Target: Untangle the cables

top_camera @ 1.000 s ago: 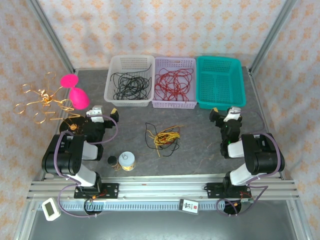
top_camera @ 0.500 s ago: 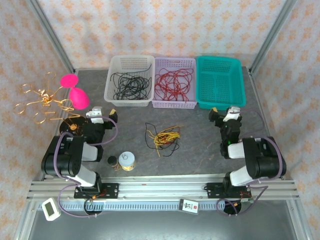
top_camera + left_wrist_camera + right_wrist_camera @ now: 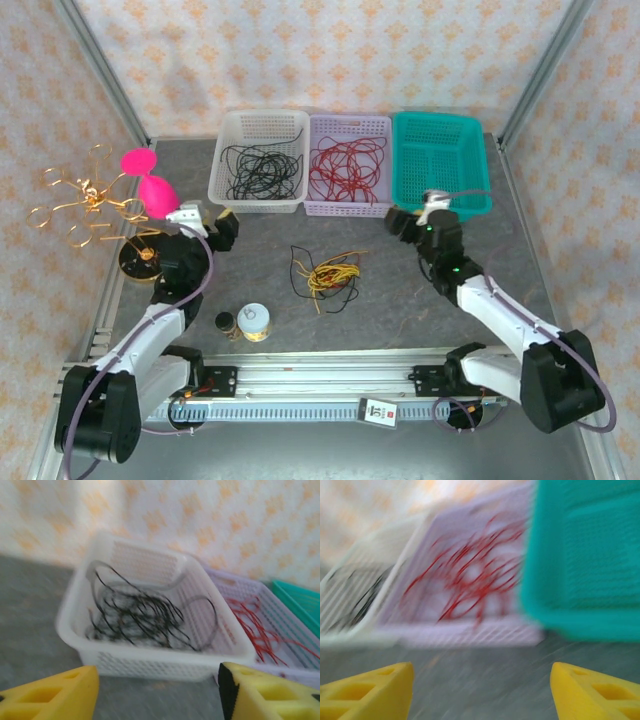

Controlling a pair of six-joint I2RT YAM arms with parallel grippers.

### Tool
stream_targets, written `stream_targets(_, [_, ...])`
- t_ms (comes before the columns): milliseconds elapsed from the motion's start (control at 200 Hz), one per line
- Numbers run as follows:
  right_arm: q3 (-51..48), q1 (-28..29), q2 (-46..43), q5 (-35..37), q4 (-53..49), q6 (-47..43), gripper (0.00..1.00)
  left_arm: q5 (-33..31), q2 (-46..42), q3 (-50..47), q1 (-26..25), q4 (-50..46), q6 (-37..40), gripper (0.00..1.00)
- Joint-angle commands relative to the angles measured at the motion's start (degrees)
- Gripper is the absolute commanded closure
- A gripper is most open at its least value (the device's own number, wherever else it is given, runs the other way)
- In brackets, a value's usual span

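- A jar [image 3: 254,322] and a small bottle [image 3: 225,322] stood near the front of the tabletop [image 3: 400,300], left of the work. They were best left alone.
- The cables [image 3: 326,270] lay in a loose heap at the middle of the tabletop, between the two arms. The knot was mostly yellow, with black strands looping out at its left and near sides. Nothing was touching it.
- The left pincer [image 3: 213,226] was held left of the heap and well apart from it, its jaws parted with nothing between them.
- The right pincer [image 3: 405,224] was held right of the heap and a little beyond it, its jaws wide and likewise empty.
- The step in hand was judged to be the reach to the heap. The yellow mass would best be pinned by one pincer while a single outlying black loop was taken by the other, low at the tabletop. That loop should be drawn outward slowly so that the knot is not tightened.
- At the far edge stood a white basket [image 3: 225,185] holding black wires, a lilac basket [image 3: 345,209] holding red ones, and a teal basket [image 3: 440,165]. Sorting by colour was therefore presumed, with the yellow strands probably meant for the teal one.
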Motion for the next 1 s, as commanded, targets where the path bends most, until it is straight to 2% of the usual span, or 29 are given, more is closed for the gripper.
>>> stream_targets(0, [2.2, 9.1, 1.2, -14.0, -9.3, -6.7, 0.3, 7.8, -0.2, -0.1, -4.4, -8.8, -12.7, 0.39])
stream_targets(80, [2.3, 13.0, 3.8, -14.8, -7.0, -8.3, 0.3, 10.0, -0.6, -1.6, -7.8, -7.7, -15.6, 0.39])
stream_targets(195, [4.4, 14.8, 9.2, -18.4, -2.9, -9.2, 0.31, 11.6, -0.8, -1.5, -10.0, -10.2, -16.7, 0.4])
stream_targets(365, [10.5, 18.9, 19.3, -20.4, 1.0, -12.1, 0.31, 10.9, -2.9, -1.2, -10.2, -15.0, -15.5, 0.41])
stream_targets(490, [15.9, 20.3, 27.2, -22.3, 1.1, -13.7, 0.37, 11.6, -2.7, -0.9, -10.2, -16.2, -15.0, 0.41])
stream_targets(591, [18.7, 20.5, 31.8, -20.9, 1.0, -15.1, 0.43, 12.2, -2.3, -0.8, -10.2, -16.7, -14.7, 0.41])
stream_targets(741, [20.6, 20.5, 35.8, -18.0, 1.2, -17.1, 0.64, 12.2, -1.9, 0.3, -10.2, -17.8, -13.9, 0.42])
stream_targets(866, [22.3, 20.5, 35.4, -17.3, -1.4, -18.9, 0.92, 14.4, -0.9, 1.1, -10.5, -17.5, -12.6, 0.42])
stream_targets(931, [22.8, 20.5, 32.8, -17.0, -3.4, -19.3, 0.98, 16.4, -0.4, 1.6, -11.0, -16.3, -12.0, 0.42])
stream_targets(996, [23.0, 20.5, 29.1, -16.6, -5.8, -20.0, 1.0, 19.1, 0.2, 1.9, -12.2, -13.9, -11.3, 0.41])
